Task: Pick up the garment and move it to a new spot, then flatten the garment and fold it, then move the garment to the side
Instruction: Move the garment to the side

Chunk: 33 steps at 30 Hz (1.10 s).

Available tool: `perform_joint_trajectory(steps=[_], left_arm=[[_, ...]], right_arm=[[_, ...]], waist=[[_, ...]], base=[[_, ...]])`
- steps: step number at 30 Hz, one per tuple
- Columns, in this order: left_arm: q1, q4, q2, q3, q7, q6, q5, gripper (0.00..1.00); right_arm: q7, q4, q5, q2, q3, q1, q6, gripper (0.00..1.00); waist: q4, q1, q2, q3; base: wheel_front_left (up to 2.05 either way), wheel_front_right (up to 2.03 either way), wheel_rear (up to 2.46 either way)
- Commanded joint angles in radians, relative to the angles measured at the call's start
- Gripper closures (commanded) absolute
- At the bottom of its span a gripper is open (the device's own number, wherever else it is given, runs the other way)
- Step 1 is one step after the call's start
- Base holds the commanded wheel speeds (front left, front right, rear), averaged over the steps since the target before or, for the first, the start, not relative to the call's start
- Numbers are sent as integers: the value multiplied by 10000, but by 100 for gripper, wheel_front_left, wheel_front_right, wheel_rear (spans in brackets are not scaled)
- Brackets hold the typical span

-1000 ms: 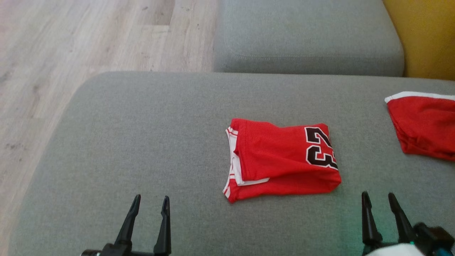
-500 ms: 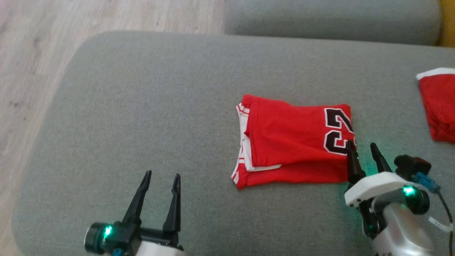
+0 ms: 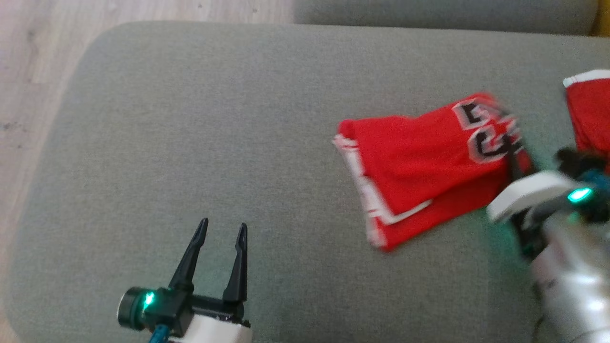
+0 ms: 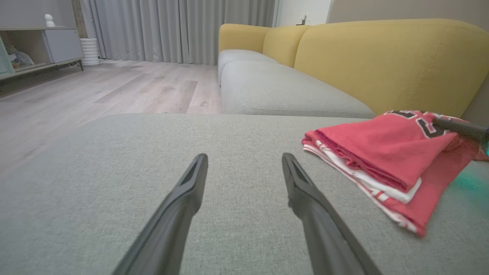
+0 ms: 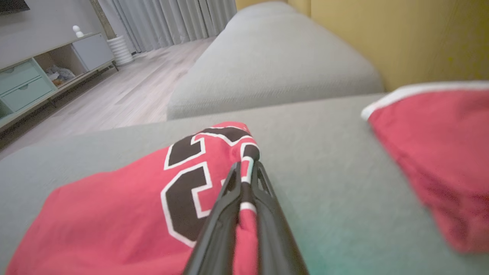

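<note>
The garment is a folded red jersey with white trim and a black number, lying tilted on the grey sofa cushion. My right gripper is shut on the garment's right edge beside the number. The right wrist view shows the fabric pinched between the two closed fingers of that gripper. My left gripper stands open over bare cushion to the garment's lower left, holding nothing. From the left wrist, that gripper points across the cushion, with the garment off to the right.
A second red piece with a white band lies at the cushion's right edge, close to my right arm. Another grey cushion and the yellow backrest lie beyond. Wooden floor runs along the left side.
My right gripper has reached the garment's right edge, shut on it and dragged it up and to the right, so the garment has turned. The head camera has tipped further down.
</note>
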Motion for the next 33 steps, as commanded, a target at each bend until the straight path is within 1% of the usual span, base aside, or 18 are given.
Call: perform_joint_trajectory(steps=[1, 4, 9, 12, 14, 15, 16, 18, 20, 21, 22, 24, 28, 29, 33], left_arm=[[-556, -325, -47, 299, -82, 33, 64, 0], [-745, -441, -47, 287, -82, 35, 26, 0], [-1212, -562, -47, 264, -82, -41, 105, 0], [-1473, -605, -47, 317, -82, -74, 162, 0], [-1595, -628, -47, 390, -82, -73, 191, 0], [-1636, -629, -47, 423, -82, -68, 201, 0], [-1677, -611, -47, 448, -82, -58, 207, 0], [-1758, -597, -47, 524, -82, 45, 109, 0], [-1826, -623, -47, 583, -82, 181, 7, 0], [-1837, -621, -47, 581, -82, 228, -47, 0], [-1837, -621, -47, 581, -82, 228, -47, 0], [-1828, -571, -47, 551, -82, 316, -153, 0], [-1642, -376, -47, 458, -82, 388, -579, 0], [-1488, -269, -47, 436, -82, 478, -764, 0], [-1057, -72, -47, 362, -82, 782, -872, 0]], right_arm=[[-144, -470, -184, -562, 83, -765, -7, 100], [-146, -598, -350, -1270, -220, -1402, -7, 100], [-147, -586, -668, -2660, -698, -2235, -7, 100], [-147, -508, -858, -3363, -1243, -2446, -7, 100], [-148, -470, -1077, -3705, -1840, -2501, -7, 100], [-148, -483, -1271, -3799, -2227, -2491, -7, 22], [-148, -583, -1500, -3816, -2539, -2456, -7, 0], [-148, -1053, -1890, -3632, -3040, -2297, -7, 0], [-148, -1831, -2219, -3255, -3393, -1979, -7, 0], [-148, -2271, -2373, -3007, -3452, -1744, -7, 0], [-148, -2271, -2373, -3007, -3452, -1744, -7, 0], [-148, -3145, -2590, -2431, -3368, -1166, -7, 0], [-148, -4593, -2502, -1312, -2218, 452, -7, 0], [-148, -5133, -2343, -937, -1624, 1286, -7, 0], [-148, -6141, -2091, -270, -728, 2982, -7, 0]], waist=[[-199, -1, 0, 224], [-417, -1, 0, 624], [-657, -1, 0, 1298], [-785, -1, 0, 1609], [-907, -1, 0, 1744], [-965, -1, 0, 1779], [-1003, -1, 0, 1795], [-1075, -1, 0, 1754], [-1136, -1, 0, 1600], [-1153, -1, 0, 1475], [-1153, -1, 0, 1475], [-1154, -1, 0, 1154], [-1050, -1, 0, 242], [-951, -1, 0, -271], [-722, -1, 0, -1376]], base=[[0, 0, 0], [0, 0, 0], [0, 0, 0], [0, 0, 0], [0, 0, 0], [0, 0, 0], [0, 0, 0], [0, 0, 0], [0, 0, 0], [0, 0, 0], [0, 0, 0], [0, 0, 0], [0, 0, 0], [0, 0, 0], [0, 0, 0]])
